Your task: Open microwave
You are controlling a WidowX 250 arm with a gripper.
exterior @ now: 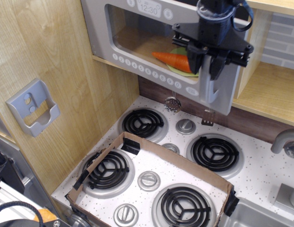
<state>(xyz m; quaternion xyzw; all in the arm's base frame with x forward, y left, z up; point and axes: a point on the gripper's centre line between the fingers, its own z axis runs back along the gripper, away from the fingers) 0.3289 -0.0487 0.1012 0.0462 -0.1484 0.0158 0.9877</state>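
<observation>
Where my gripper (207, 60) hangs at the door's right side, I log two black fingers (194, 57) pointing down, spread a little, straddling the top of the silver handle (212, 87); whether the pads actually press it I cannot tell. Microwave (151, 42): grey, mounted in the wooden upper shelf, door swung partly out from its left-hand hinge, right edge standing clear of the cabinet front and overhanging the stove. Row of white buttons (154, 72) along the door's lower rim. Through the window: carrot (174, 59) on a green plate (181, 64). Open room: bare shelf (262, 90) to the right of the door edge; free air below the door down to the burners (143, 123). Cardboard tray (151, 175) on the cooktop, well apart. Grey wall holder (34, 108) far left.
</observation>
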